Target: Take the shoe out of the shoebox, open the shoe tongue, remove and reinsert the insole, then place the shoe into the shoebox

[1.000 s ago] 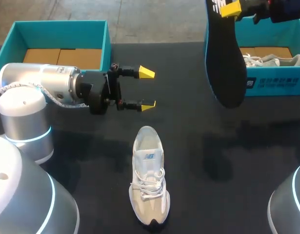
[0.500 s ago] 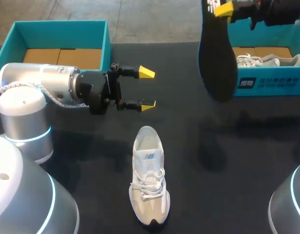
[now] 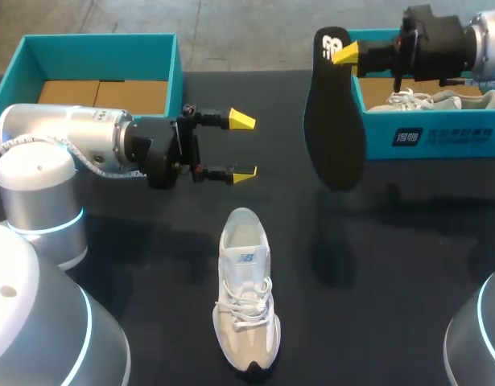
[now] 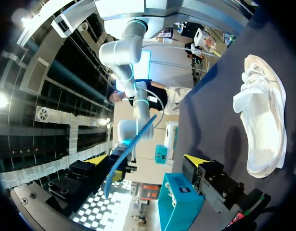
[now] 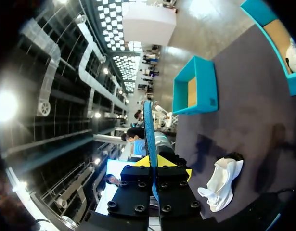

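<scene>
Black insole (image 3: 334,129) clamped by its heel end in the right pincer (image 3: 348,55), hanging toe-down below the fingers, clear of the tabletop (image 3: 408,265). White shoe (image 3: 245,289) flat on its sole, well apart from that pincer, low and off to its side, and just short of the left pincer (image 3: 243,147). Left pincer spread wide with nothing between the tips, hovering above the tabletop. Opening of the shoe apparently at the end nearer the left pincer, with the tongue lying over it, though hard to tell for sure from above.

Step in hand, by the look of it: putting the insole back.

- Carry the insole across and line its length up with the shoe before lowering.
- Enter at a shallow slant, toe end first, sliding forward under the tongue rather than pushing straight down.
- Bring the left pincer down to lift the tongue or to steady the heel, so that the shoe does not skid.
- Keep the grip at the very heel, leaving the rest free to flex.
- Let go only once the heel end is seated flat.

Likely trouble: insole folding or catching on the laces.
</scene>
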### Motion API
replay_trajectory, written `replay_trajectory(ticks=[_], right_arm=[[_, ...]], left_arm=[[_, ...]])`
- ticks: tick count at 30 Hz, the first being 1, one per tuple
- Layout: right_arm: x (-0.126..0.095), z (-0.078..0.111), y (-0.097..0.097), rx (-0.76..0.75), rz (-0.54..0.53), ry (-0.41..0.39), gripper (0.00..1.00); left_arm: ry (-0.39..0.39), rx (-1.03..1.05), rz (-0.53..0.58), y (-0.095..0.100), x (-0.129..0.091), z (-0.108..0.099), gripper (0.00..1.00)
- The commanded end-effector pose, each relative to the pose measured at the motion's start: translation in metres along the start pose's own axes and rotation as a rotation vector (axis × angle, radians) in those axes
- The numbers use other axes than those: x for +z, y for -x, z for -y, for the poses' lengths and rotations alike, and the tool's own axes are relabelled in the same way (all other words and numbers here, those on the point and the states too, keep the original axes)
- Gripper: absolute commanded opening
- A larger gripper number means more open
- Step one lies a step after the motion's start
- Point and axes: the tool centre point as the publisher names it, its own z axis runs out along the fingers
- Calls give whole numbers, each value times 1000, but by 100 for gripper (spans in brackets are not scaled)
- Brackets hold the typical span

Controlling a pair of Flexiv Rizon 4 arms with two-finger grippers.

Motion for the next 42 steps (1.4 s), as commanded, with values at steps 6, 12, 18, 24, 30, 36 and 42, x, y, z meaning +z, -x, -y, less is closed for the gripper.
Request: replay_trajectory(ticks=[6,12,18,24,30,36,42], right_arm=[[3,2,-2,10,27,2,0],[9,0,0,24,24,-17,0],[33,-10,15,90,39,-57,0],[49,-16,32,149,53,-52,0],[58,-17,43,179,17,-48,0],[63,-19,50,231,15,-58,0],[68,-20,55,284,0,-51,0]], left_arm=[[2,3,3,-1,2,0,100],[2,3,3,-1,2,0,100],[2,3,3,-1,2,0,100],[2,3,3,-1,2,0,100],[2,3,3,-1,2,0,100],[2,3,3,-1,2,0,100],[2,3,3,-1,2,0,100]])
